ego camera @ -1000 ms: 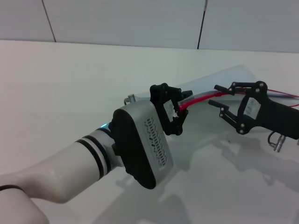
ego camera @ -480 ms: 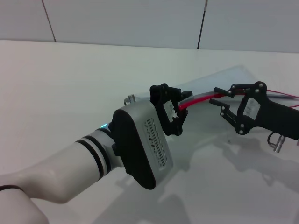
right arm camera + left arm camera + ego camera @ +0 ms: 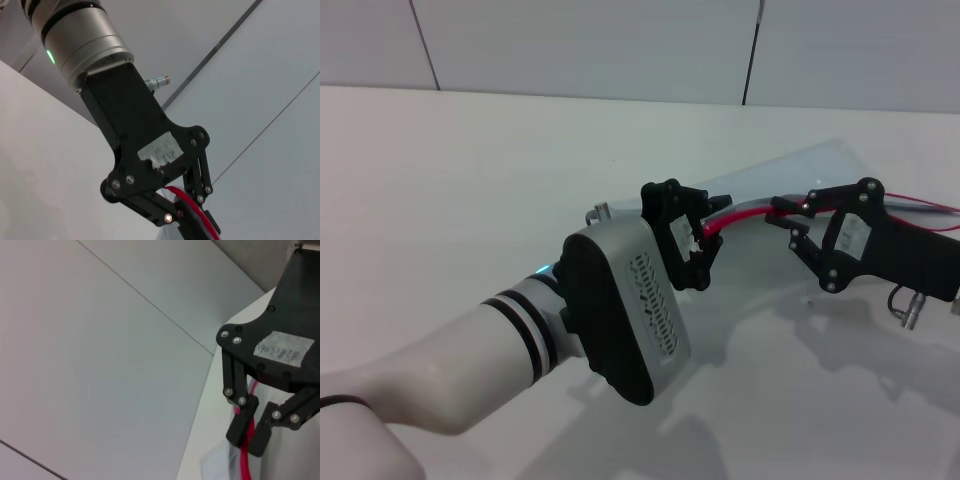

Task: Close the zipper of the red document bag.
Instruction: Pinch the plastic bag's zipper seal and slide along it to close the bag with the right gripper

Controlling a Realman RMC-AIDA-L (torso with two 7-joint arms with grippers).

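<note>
The red document bag (image 3: 825,165) is partly lifted off the white table, pale and translucent. Its zipper (image 3: 750,212) is a bright-red strip lifted off the table between my two grippers. My left gripper (image 3: 698,238) is shut on the near end of the zipper, which the right wrist view also shows as the left gripper (image 3: 186,220) pinching the zipper (image 3: 199,214). My right gripper (image 3: 788,220) sits further along the strip, open with a narrow gap. The left wrist view shows the right gripper (image 3: 251,432) straddling the zipper (image 3: 246,460).
The white table (image 3: 470,160) runs back to a grey panelled wall (image 3: 580,40). My bulky left forearm (image 3: 610,310) fills the near middle of the head view and hides the table behind it.
My right gripper has moved left along the zipper toward the left gripper, and its fingers have drawn closer together around the strip. The left gripper has not moved.
</note>
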